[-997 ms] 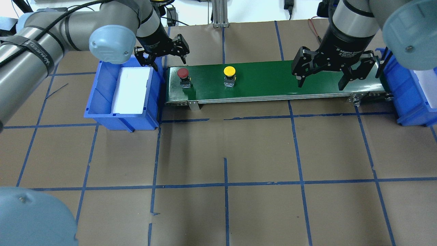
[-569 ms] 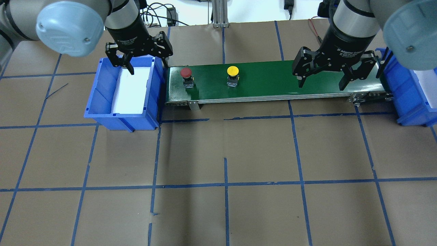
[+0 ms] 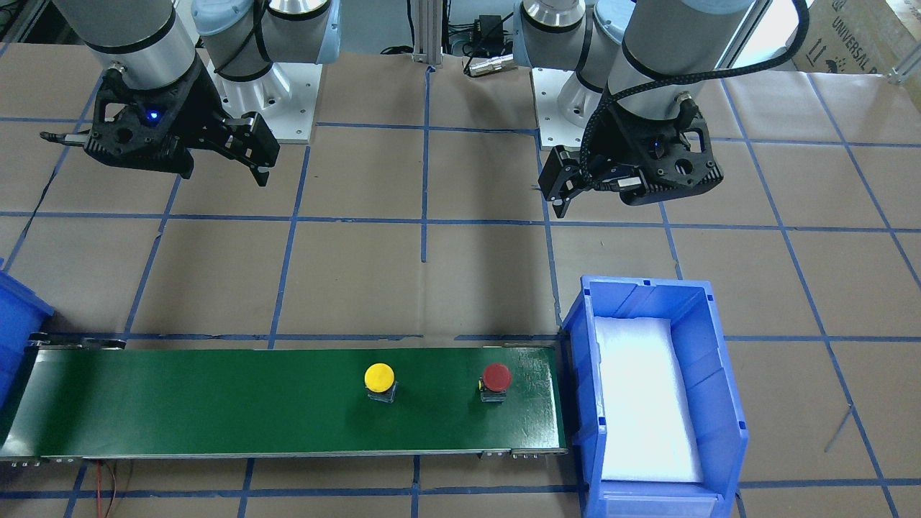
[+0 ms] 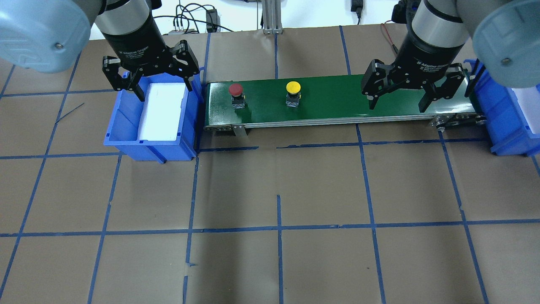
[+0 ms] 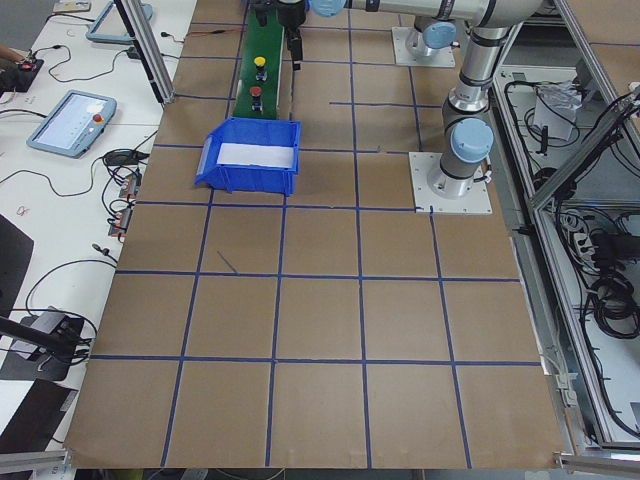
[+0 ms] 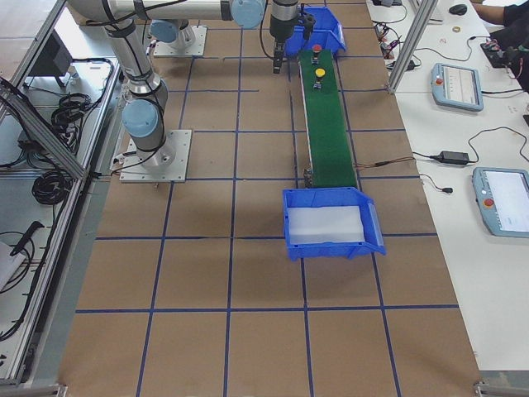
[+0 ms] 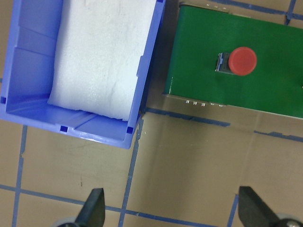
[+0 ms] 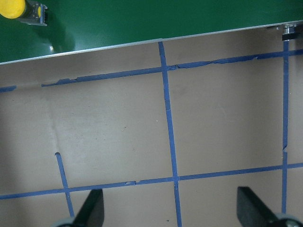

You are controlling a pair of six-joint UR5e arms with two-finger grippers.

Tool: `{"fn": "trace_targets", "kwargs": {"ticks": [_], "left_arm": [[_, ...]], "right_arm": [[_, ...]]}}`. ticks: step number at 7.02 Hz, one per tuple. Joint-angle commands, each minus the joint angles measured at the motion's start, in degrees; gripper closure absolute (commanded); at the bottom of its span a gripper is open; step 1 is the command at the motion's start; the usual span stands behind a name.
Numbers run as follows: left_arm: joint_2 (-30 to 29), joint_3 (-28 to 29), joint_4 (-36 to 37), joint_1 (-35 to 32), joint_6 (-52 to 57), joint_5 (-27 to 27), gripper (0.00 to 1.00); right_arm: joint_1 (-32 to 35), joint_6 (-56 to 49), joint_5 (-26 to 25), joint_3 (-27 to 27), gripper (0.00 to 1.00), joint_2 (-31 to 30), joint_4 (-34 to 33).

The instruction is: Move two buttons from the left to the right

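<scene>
The red button [image 4: 236, 89] stands upright near the left end of the green conveyor belt [image 4: 337, 103]. The yellow button [image 4: 293, 88] stands a little to its right. Both show in the front view, red [image 3: 496, 377] and yellow [image 3: 379, 376]. My left gripper [image 4: 163, 86] is open and empty, held high by the left blue bin [image 4: 126, 126]; its wrist view shows the red button [image 7: 242, 61]. My right gripper [image 4: 397, 103] is open and empty above the belt's right part; its wrist view shows the yellow button [image 8: 12, 7] at the top left corner.
The left bin holds a white foam pad [image 4: 162, 112]. A second blue bin [image 4: 502, 126] with white foam stands at the belt's right end. The brown table has blue tape lines [image 4: 278, 228]. Operator pendants [image 6: 459, 83] lie on a side bench.
My left gripper has moved left, from the belt's left end to over the left bin. Both buttons have shifted a little to the right on the belt. My right gripper has stayed still.
</scene>
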Motion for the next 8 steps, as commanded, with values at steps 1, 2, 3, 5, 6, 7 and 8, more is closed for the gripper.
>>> {"fn": "trace_targets", "kwargs": {"ticks": [1,2,3,5,6,7,8], "left_arm": [[-0.83,-0.18,0.06,0.4,4.27,-0.18,0.0],[-1.71,-0.09,-0.03,0.4,5.09,-0.09,0.0],[-1.8,-0.18,-0.03,0.4,5.09,-0.17,0.0],[-1.89,-0.18,0.06,0.4,5.09,-0.09,0.0],[-1.98,-0.18,0.06,0.4,5.09,-0.17,0.0],[-1.98,-0.18,0.06,0.4,5.09,-0.18,0.0],[-1.98,-0.09,0.06,0.4,5.09,-0.18,0.0]], "right_arm": [[-0.03,-0.06,0.0,0.0,0.0,0.0,0.08],[-0.12,-0.06,-0.17,0.0,0.0,0.0,0.0],[-0.12,-0.06,-0.18,0.0,0.0,0.0,0.0],[-0.21,-0.06,-0.26,0.09,0.0,0.0,0.0],[-0.29,-0.06,-0.52,0.09,0.0,0.09,0.0],[-0.38,-0.06,-0.53,0.09,0.0,0.09,0.0],[-0.38,-0.06,-0.53,0.09,0.0,0.09,0.0]]}}
